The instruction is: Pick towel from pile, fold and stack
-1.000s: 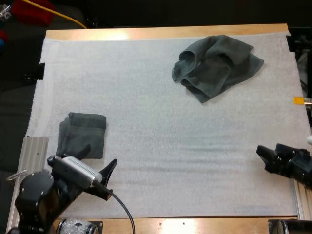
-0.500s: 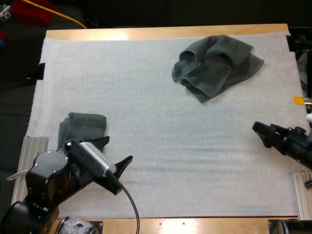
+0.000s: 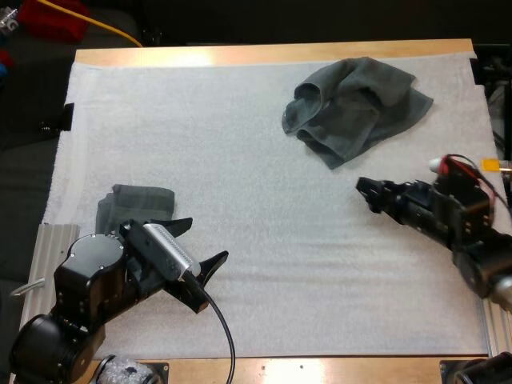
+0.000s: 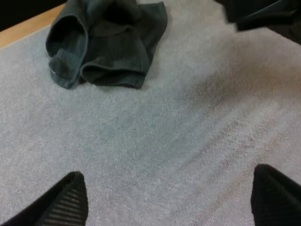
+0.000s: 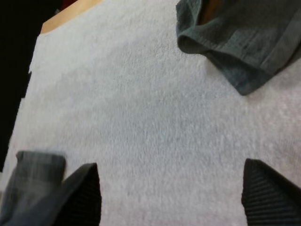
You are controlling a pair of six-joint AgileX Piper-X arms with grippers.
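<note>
Towel [image 3: 352,108], crumpled, beyond right claw [image 3: 364,194]

Dark grey-green crumpled towel [image 3: 356,104], matching folded towel [image 3: 132,206], white mat [image 3: 200,136], tan wooden table [image 3: 280,53]

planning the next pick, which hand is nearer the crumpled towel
Right. The right hand hangs open just on the near side of the crumpled towel; the left hand is far off, beside the folded towel.
</note>
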